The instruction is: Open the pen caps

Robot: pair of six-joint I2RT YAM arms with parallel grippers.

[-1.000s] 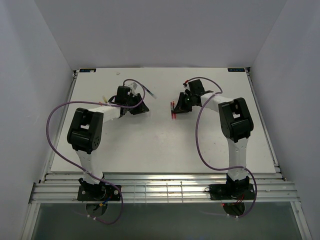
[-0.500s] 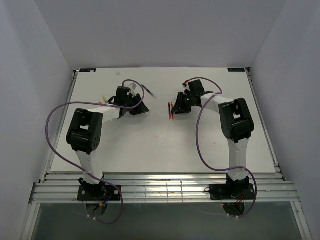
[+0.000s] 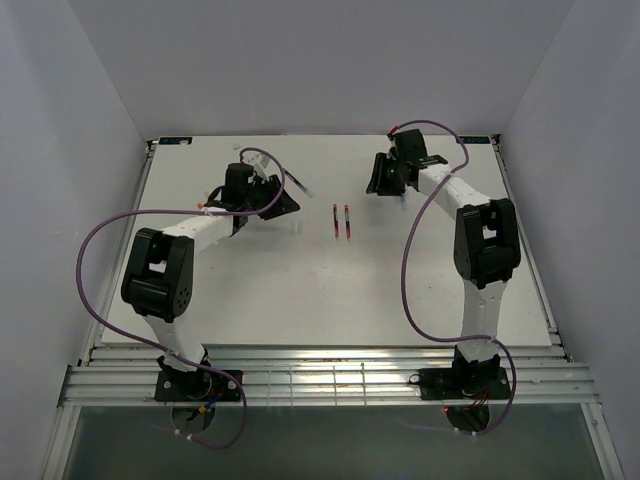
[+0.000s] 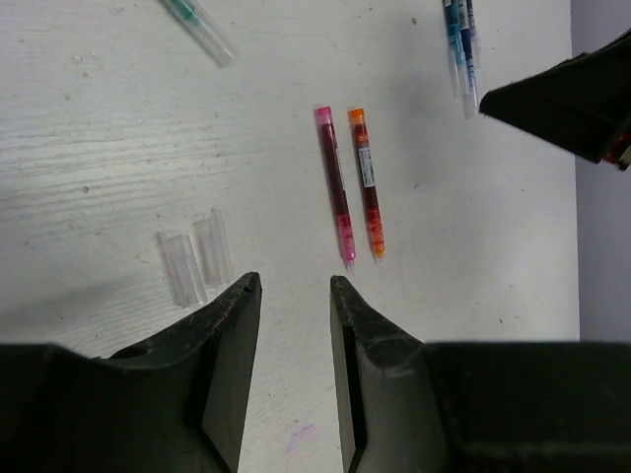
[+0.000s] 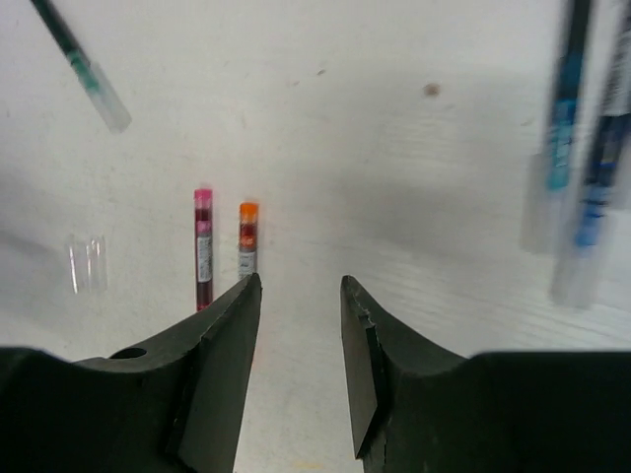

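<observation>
The left gripper (image 4: 294, 286) stands part open with nothing between its fingers. The right gripper (image 5: 301, 284) is the same, part open and empty.

Counted in the left wrist view:
- One pink pen (image 4: 335, 187) and one orange pen (image 4: 368, 182) lie side by side at 12 o'clock from the fingers, with bare tips.
- Two clear caps (image 4: 212, 248) lie loose and just beside each other at 10 o'clock, well apart from those pens.
- One teal pen (image 4: 197, 22) lies at 11 o'clock with a clear cap on its end.
- At least two blue pens (image 4: 458, 39) lie at 1 o'clock.

That view also catches the right gripper at 2 o'clock. The right wrist view shows the same pair of pens at 11 o'clock and the caps at 9 o'clock, but it blurs the blue pens too much to count. The top view shows both arms and the pair of pens mid-table (image 3: 300, 290). The caps are too faint to make out there.
</observation>
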